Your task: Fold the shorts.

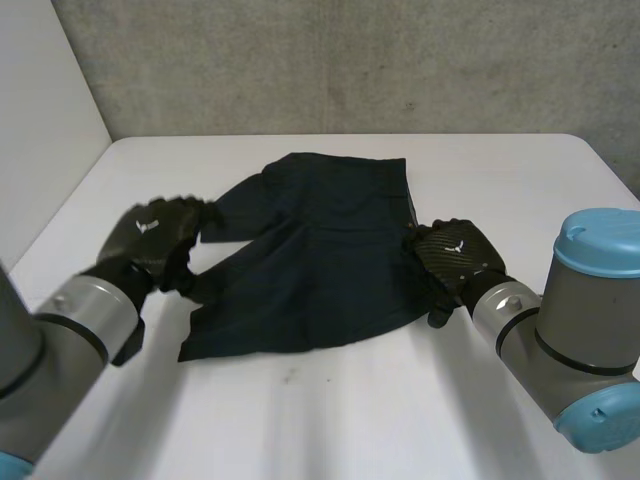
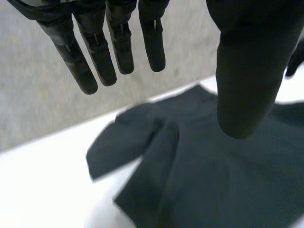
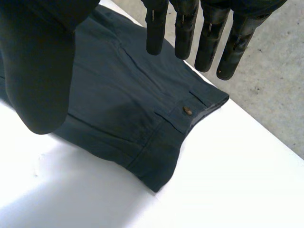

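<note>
Dark shorts (image 1: 310, 250) at centre of frame, spread flat on white worktop (image 1: 350, 420). Waistband (image 1: 409, 195) toward right of frame, two legs splayed toward left, one to upper left and one to lower left.

Left hand (image 1: 155, 235) at left of frame, beside hem of upper leg. Fingers straight, thumb held apart, nothing grasped. Contact with cloth: none.

Right hand (image 1: 455, 255) right of centre, at waistband edge. Fingers straight and relaxed over the cloth, holding nothing. In right wrist view, small button (image 3: 188, 110) on waistband near the fingertips.
</note>
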Available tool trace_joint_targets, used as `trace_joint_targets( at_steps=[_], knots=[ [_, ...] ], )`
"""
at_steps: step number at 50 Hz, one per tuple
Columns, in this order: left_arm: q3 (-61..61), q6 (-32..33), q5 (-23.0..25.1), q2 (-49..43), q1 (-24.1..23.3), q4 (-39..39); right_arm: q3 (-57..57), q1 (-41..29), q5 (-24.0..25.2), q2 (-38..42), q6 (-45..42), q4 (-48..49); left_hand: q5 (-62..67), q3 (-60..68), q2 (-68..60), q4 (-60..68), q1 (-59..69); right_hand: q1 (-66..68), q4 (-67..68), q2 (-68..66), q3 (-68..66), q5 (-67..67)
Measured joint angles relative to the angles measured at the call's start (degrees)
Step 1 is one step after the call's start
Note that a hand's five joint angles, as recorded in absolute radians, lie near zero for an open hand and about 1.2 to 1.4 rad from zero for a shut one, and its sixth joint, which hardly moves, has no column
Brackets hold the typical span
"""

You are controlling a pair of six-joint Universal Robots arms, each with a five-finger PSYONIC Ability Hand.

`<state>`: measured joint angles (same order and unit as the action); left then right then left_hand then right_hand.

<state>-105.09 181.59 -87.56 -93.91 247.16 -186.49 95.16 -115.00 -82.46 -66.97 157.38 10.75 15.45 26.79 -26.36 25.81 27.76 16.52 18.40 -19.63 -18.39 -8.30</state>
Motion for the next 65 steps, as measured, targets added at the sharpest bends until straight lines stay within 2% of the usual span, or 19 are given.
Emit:
trace_joint_targets(
  at_steps=[4,11,20,34,38,42,43,45,46,49,58,65],
  knots=[
    [-0.30,1.09,-5.54,-3.17,-2.64,1.24,-0.31,0.13,0.22,0.45,-0.63,-0.21,0.16,0.00,-0.01,0.08,0.00,0.00,0.00,0.00,0.00,-0.01],
    [-1.55,3.96,-9.68,-8.73,-6.39,1.90,-1.53,0.28,2.09,1.85,-3.03,-0.86,0.27,0.00,-0.05,0.11,0.00,0.00,0.04,0.00,-0.11,-0.07],
    [-1.66,7.11,-9.82,-14.11,-7.14,-0.34,-2.54,2.08,4.64,4.00,-4.44,-2.91,0.75,0.11,-0.12,0.12,0.00,0.00,0.04,0.00,-0.11,-0.06],
    [1.28,11.37,-9.80,-20.38,-4.27,-6.14,-2.40,2.35,4.78,4.35,-4.35,-3.20,6.93,5.75,-6.14,7.08,4.83,0.00,0.13,0.00,-0.11,-0.21],
    [2.45,12.16,-9.79,-21.39,-3.57,-6.52,-2.44,2.33,4.82,4.67,-4.35,-3.14,9.98,9.08,-9.88,10.29,8.49,0.00,0.13,0.00,-0.11,-0.21],
    [3.56,12.62,-9.74,-22.08,-3.00,-6.62,-2.77,2.33,4.92,5.25,-4.30,-3.05,20.12,19.91,-20.19,20.34,19.89,0.00,0.09,0.00,-0.09,-0.18],
    [3.84,12.69,-9.73,-22.22,-2.83,-6.61,-2.98,2.34,4.94,5.51,-4.26,-3.04,25.25,24.57,-24.68,25.60,24.74,0.00,0.00,0.00,-0.01,-0.05],
    [4.12,12.74,-9.72,-22.35,-2.62,-6.58,-3.21,2.34,4.94,5.77,-4.21,-3.04,26.35,25.70,-26.22,26.74,26.51,0.00,0.00,0.00,-0.01,-0.05],
    [4.51,12.78,-9.67,-22.46,-2.32,-6.55,-3.91,2.37,4.90,6.51,-4.06,-3.09,35.26,35.01,-35.46,35.83,35.02,0.00,0.00,0.00,0.00,0.00],
    [4.98,12.78,-9.55,-22.43,-1.94,-6.43,-4.98,2.43,4.77,7.53,-3.86,-3.23,39.41,39.87,-40.67,41.23,36.26,-0.68,-0.23,0.10,0.53,0.64],
    [8.21,12.64,-9.13,-19.81,-1.72,-5.11,-9.22,2.64,4.55,11.61,-2.37,-3.77,39.66,41.16,-42.07,42.94,36.27,-0.88,-0.37,0.10,0.96,1.08],
    [12.14,12.17,-9.21,-16.41,-2.87,-2.50,-13.57,2.20,4.45,15.16,3.73,-3.82,39.66,41.16,-42.07,42.95,36.30,-0.69,-0.25,0.09,0.15,-0.53]
  ],
)
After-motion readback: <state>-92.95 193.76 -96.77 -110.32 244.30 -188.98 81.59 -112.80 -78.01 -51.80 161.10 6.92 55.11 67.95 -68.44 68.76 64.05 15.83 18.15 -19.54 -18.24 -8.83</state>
